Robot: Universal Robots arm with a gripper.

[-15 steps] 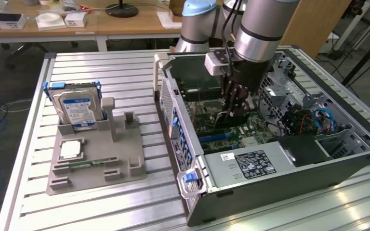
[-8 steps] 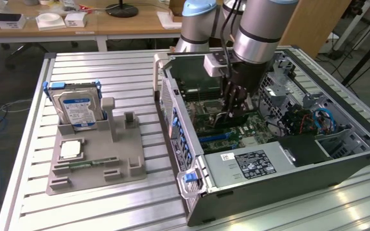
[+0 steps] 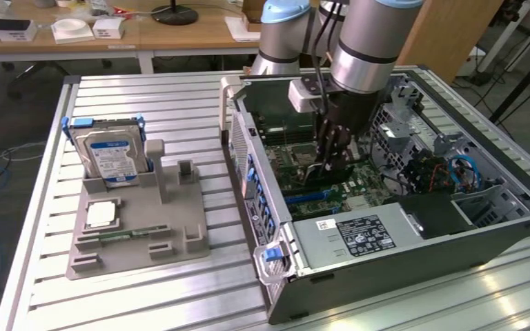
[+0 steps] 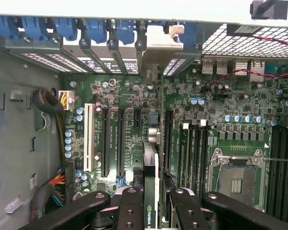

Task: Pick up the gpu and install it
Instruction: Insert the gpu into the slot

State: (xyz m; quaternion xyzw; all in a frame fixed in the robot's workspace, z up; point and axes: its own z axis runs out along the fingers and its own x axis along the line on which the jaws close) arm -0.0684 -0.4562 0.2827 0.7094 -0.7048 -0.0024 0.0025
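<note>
**gpu clamped in gripper, inside pc case**

The fingers were closed on the card, edge-on btwn them. On the exterior view I saw it held upright over the motherboard, near the expansion slots. Couldn't tell whether its bottom edge touched a slot. Also: hard drive sat in its grey holder, exterior view's left.

I see bright, even room light; glare lies on the tabletop slats, the gpu sits in mild shadow.
</note>
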